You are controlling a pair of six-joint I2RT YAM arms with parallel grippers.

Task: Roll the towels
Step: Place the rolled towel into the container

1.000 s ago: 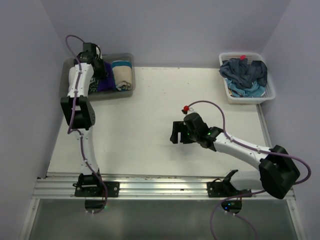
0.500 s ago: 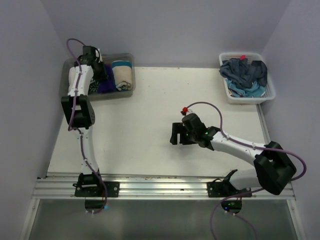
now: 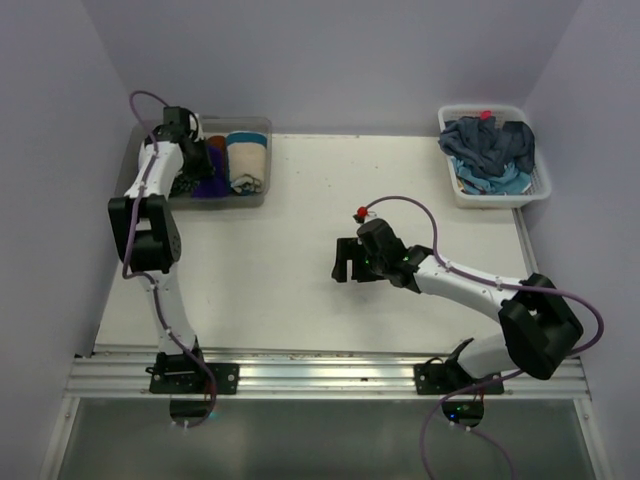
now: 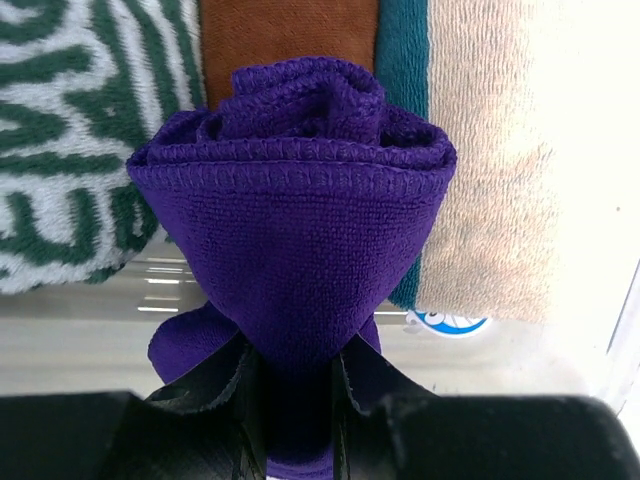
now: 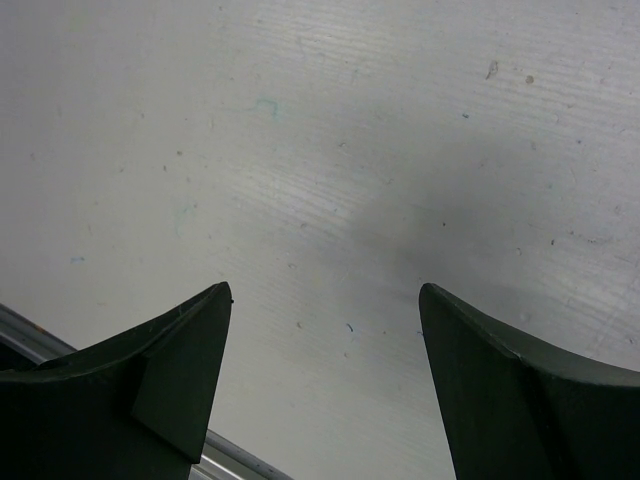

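Note:
My left gripper (image 3: 196, 160) reaches into the clear tub (image 3: 258, 124) at the back left, shut on a rolled deep purple towel (image 4: 300, 220); its fingers (image 4: 215, 385) pinch the roll's lower end. Beside the roll in the tub lie a green-patterned towel (image 4: 70, 150), a rust-brown towel (image 4: 290, 35) and a cream-and-teal rolled towel (image 3: 246, 165). My right gripper (image 3: 346, 262) hovers open over the bare middle of the table (image 5: 330, 150), nothing between its fingers (image 5: 170, 370). Unrolled blue and navy towels (image 3: 488, 148) are heaped in the white lattice basket (image 3: 541, 187).
The tub stands at the table's back left corner and the basket at the back right corner. Purple-grey walls close in the left, right and back. A metal rail (image 3: 320, 375) carrying both arm bases runs along the near edge.
The left arm's elbow has swung to the left while its gripper stays in the tub on the purple towel. The right gripper has drifted slightly left and away from the near edge.

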